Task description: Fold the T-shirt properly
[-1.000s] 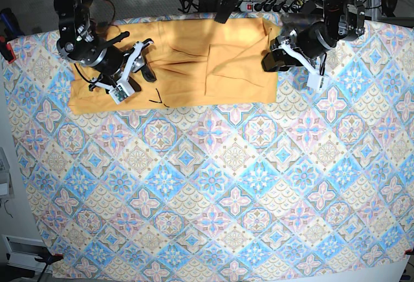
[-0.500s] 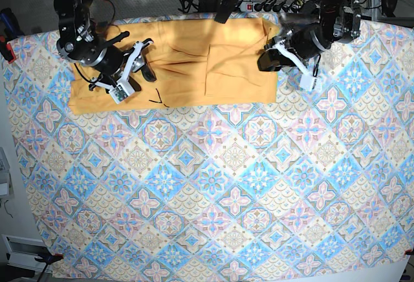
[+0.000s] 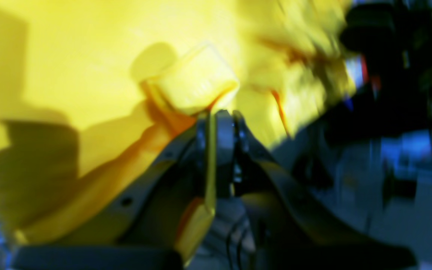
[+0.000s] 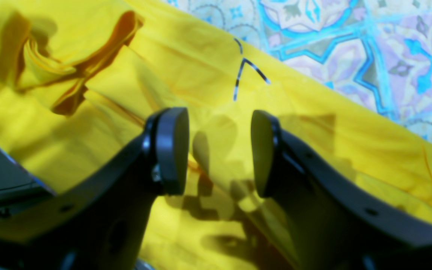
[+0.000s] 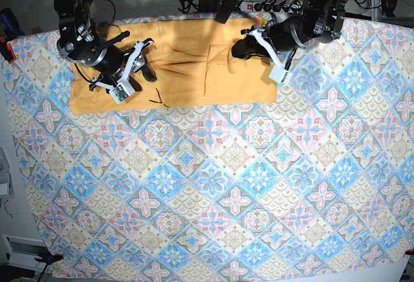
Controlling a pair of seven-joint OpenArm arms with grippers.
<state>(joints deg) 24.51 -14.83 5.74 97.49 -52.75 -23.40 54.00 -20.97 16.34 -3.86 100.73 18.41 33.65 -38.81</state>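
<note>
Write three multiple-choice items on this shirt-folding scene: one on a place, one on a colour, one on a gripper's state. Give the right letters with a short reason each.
1. Where on the tablecloth does the T-shirt lie?
A. along the far edge
B. in the middle
C. at the near edge

2. What colour is the small squiggle mark on the shirt?
A. red
B. black
C. green

3. How do the two grippers stand?
A. both open
B. left gripper shut on cloth, right gripper open
C. left open, right shut on cloth

Key:
1 A: the base view shows the shirt against the cloth's far edge, between the arms.
2 B: the right wrist view shows thin black strokes.
3 B: the left wrist view shows a yellow fold pinched between closed pads; the right wrist view shows a clear gap between the pads above the shirt.
</note>
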